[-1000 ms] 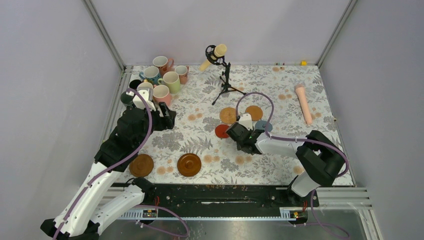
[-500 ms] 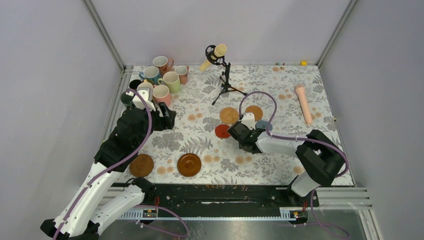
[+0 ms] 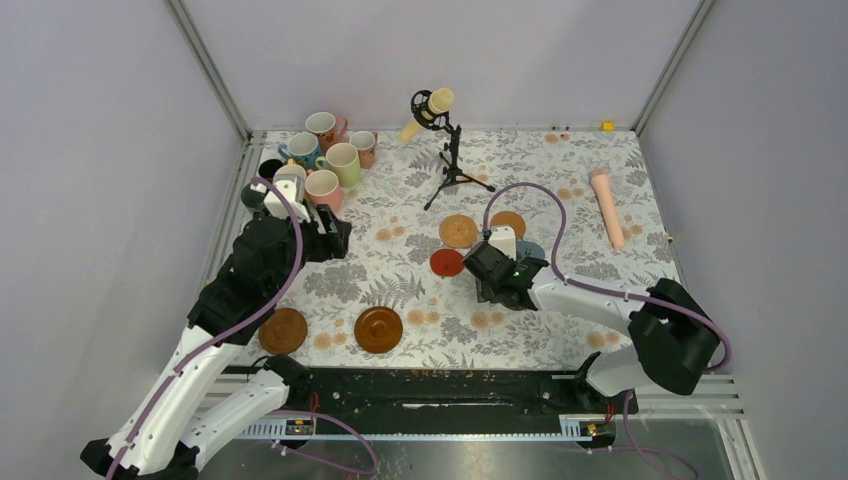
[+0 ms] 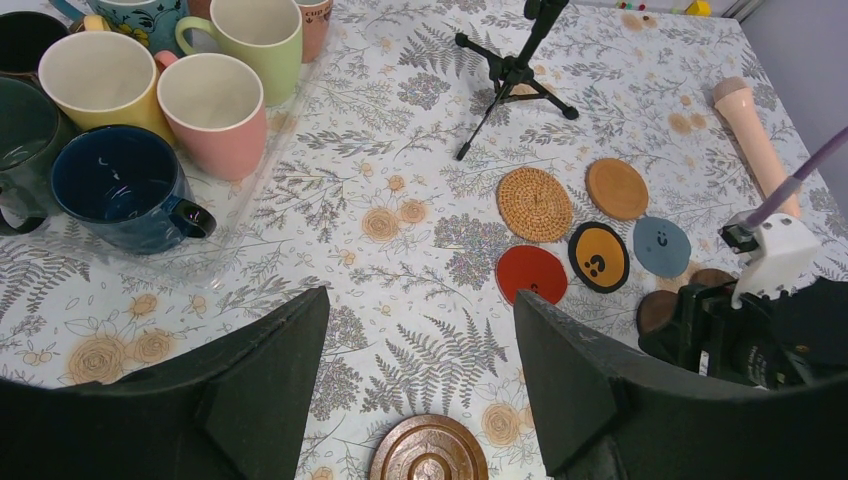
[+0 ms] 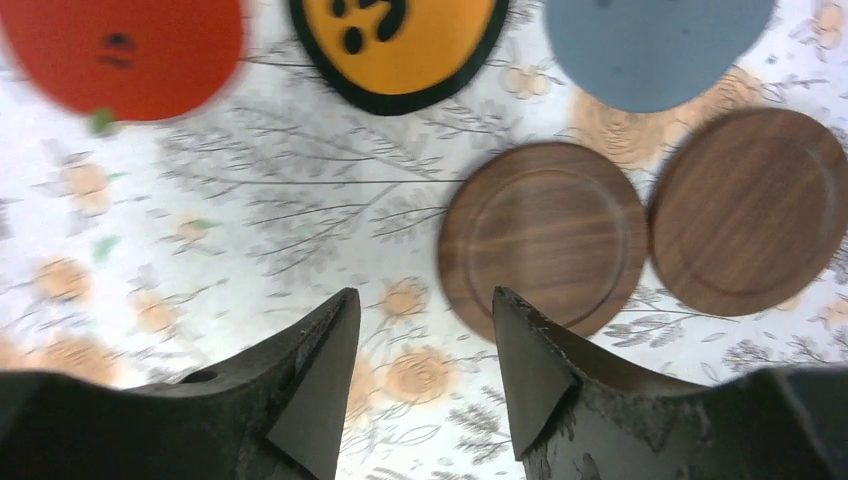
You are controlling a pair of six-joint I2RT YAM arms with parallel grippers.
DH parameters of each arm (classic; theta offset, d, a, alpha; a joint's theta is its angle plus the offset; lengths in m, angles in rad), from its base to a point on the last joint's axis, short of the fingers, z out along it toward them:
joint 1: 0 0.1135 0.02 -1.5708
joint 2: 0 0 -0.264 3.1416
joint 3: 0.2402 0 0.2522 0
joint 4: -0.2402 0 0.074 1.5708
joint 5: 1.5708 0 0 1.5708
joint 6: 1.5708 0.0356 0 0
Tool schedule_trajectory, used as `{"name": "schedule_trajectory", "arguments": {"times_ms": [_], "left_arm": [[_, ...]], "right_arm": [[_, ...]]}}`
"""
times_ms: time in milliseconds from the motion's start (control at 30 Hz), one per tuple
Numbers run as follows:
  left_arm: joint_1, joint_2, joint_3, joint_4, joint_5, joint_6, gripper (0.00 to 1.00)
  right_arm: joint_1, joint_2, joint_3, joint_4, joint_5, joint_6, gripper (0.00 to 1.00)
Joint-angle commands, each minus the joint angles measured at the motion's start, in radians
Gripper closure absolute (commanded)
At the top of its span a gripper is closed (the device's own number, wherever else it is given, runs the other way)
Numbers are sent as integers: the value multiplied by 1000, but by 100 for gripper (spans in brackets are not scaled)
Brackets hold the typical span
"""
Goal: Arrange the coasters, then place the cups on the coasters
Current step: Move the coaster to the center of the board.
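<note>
Wooden coaster just beyond right jaws

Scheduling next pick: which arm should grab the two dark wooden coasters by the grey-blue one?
Right. The right gripper hangs open just beside the wooden coasters; the left gripper sits far off by the cups.

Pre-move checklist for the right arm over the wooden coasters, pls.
1. Right claw empty: ok, open, nothing between its fingers.
2. Claw centred on nearer wooden coaster: not ok, the coaster sits off to one side of the gap.
3. Clearance from second wooden coaster: cannot tell, rims very close, maybe touching.
4. Left claw out of the way: ok, open, empty, near the mugs.
5. No mug placed early: ok, all grouped at the far left corner.
</note>
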Motion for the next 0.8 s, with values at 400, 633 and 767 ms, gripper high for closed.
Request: {"name": "schedule_trajectory", "arguments": {"times_ms": [400, 633, 767], "left_arm": [[-3, -58, -5, 50, -66, -15, 31], [-5, -86, -5, 44, -108, -23, 31], [-5, -94, -5, 45, -110, -23, 31]], "right_arm": [[246, 147, 202, 207, -321, 172, 33], [317, 365, 444, 68, -238, 220, 38], [343, 451, 538, 19, -218, 224, 39]]}}
